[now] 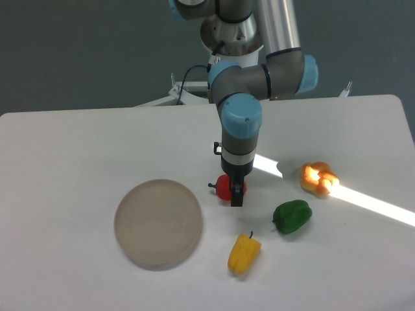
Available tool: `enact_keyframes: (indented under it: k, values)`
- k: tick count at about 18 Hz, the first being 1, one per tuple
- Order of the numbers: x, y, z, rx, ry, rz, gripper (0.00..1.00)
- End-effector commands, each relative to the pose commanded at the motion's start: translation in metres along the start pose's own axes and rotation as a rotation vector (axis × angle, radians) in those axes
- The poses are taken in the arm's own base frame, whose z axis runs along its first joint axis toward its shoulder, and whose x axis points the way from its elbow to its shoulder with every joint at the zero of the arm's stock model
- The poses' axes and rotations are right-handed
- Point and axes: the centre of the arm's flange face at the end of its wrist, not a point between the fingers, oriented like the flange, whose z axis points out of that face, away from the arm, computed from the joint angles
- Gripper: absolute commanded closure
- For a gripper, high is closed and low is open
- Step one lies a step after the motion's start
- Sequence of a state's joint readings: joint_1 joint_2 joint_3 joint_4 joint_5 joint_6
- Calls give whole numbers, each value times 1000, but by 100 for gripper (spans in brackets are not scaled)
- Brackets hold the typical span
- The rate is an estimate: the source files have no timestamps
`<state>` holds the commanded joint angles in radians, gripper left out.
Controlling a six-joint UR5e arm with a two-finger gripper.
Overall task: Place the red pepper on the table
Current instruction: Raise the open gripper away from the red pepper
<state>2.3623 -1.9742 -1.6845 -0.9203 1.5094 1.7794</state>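
The arm is bent down from the worktop's (78, 149) far edge, wrist vertical. The end effector (236, 192) is pointed straight down, its fingers open above the red pepper (224, 187), which is seen near the worktop's middle, beside the plate (158, 223).

No readable text, label, brand, number or sign anywhere in view: none on arm, none on bench (78, 142), none on plate (158, 223), none on peppers.
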Motion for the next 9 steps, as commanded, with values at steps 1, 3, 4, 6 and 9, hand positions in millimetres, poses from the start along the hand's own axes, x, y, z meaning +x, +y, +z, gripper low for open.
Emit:
enact_keyframes:
  k: [1, 3, 4, 6, 9]
  values:
    - [-3, 1, -8, -7, -13, 1, 0]
    - [-12, 6, -28, -11, -11, 1, 0]
    - [-16, 7, -37, -11, -4, 2, 0]
    - [-27, 10, -56, -16, 3, 0, 0]
    - [-38, 11, -76, -16, 4, -2, 0]
